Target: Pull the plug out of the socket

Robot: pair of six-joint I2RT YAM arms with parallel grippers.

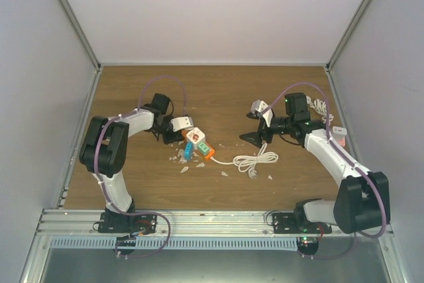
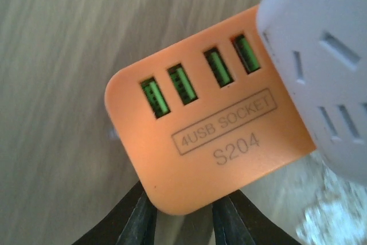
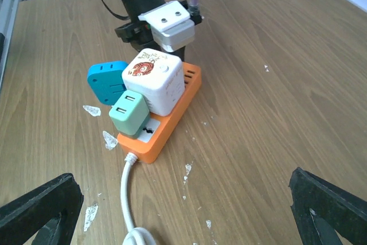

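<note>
An orange power strip lies mid-table, with a white cube plug and a mint-green plug standing in its top. A blue adapter leans beside it. My left gripper is at the strip's far end. In the left wrist view, its fingers stand a narrow gap apart on either side of the strip's USB-end corner, tips hidden behind it. My right gripper is wide open and empty, right of the strip and apart from it; it also shows in the right wrist view.
The strip's white cable runs right into a loose coil in front of my right gripper. Small white flakes litter the wood around the strip. Grey walls close in the table on three sides. White and orange items sit at the right wall.
</note>
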